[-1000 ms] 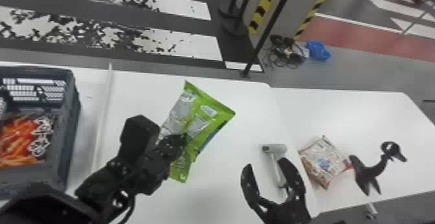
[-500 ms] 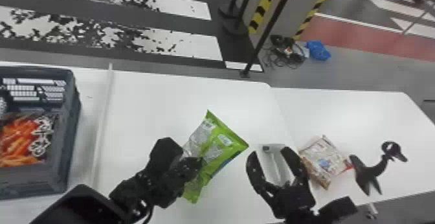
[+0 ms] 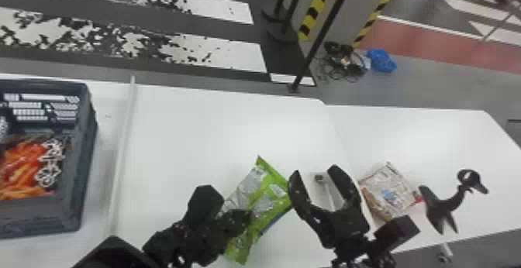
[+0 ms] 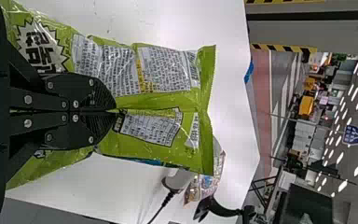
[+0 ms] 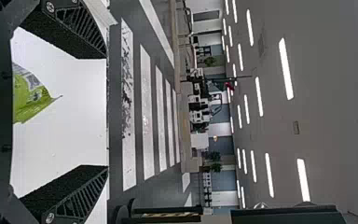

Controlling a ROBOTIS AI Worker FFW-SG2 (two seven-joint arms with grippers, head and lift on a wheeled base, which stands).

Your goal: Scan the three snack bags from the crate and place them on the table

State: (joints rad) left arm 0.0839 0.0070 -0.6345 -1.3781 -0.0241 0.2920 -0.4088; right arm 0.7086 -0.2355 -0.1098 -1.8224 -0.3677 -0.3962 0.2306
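In the head view my left gripper (image 3: 236,222) is over the middle table, shut on the green snack bag (image 3: 267,195). The left wrist view has the closed gripper (image 4: 114,111) pinching the green bag (image 4: 154,100), its printed back panels showing. My right gripper (image 3: 313,170) stands open just right of the bag in the head view, nothing between its fingers; in the right wrist view this gripper (image 5: 106,112) is spread wide, with the bag's corner (image 5: 30,95) beyond. A white scanner (image 3: 321,178) lies behind the right gripper. Another snack bag (image 3: 387,189) lies to its right.
The grey crate (image 3: 73,209) at the far left holds an orange snack bag (image 3: 23,166). A pale strip (image 3: 122,151) runs along the table beside it. A black stand (image 3: 445,209) is at the right, near the second bag.
The left gripper has carried the green bag rightward and toward the robot. The right gripper has shifted slightly, now beside the bag and over the scanner.
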